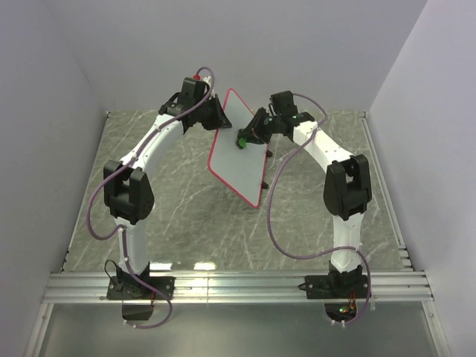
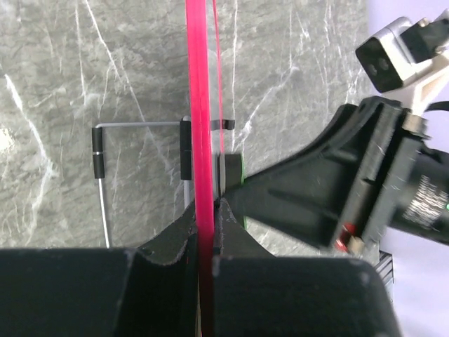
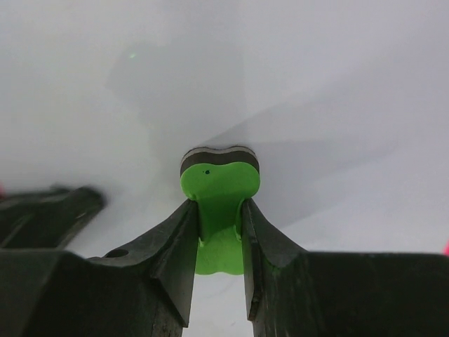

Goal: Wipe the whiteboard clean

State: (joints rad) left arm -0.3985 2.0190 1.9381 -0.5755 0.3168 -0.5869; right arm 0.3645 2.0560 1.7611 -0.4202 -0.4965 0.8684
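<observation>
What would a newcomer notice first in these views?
The red-rimmed whiteboard, raised at a tilt over the middle of the marble table, its rim clamped by the left gripper. Next, the bright green eraser pinched in the right gripper, its dark pad against the board's white face.

A flat tabletop of grey-green, stone-patterned material with thin white veins (image 1: 186,216) has a band of ribbed silver aluminium rails (image 1: 238,286) running across its near edge. Fixed on those rails are a black left arm base (image 1: 137,288) and a black right arm base (image 1: 338,286). A large rectangular whiteboard with a thin red rim (image 1: 236,160) stands steeply tilted over the middle of the tabletop, its lowest corner near the surface; contact cannot be told.
</observation>
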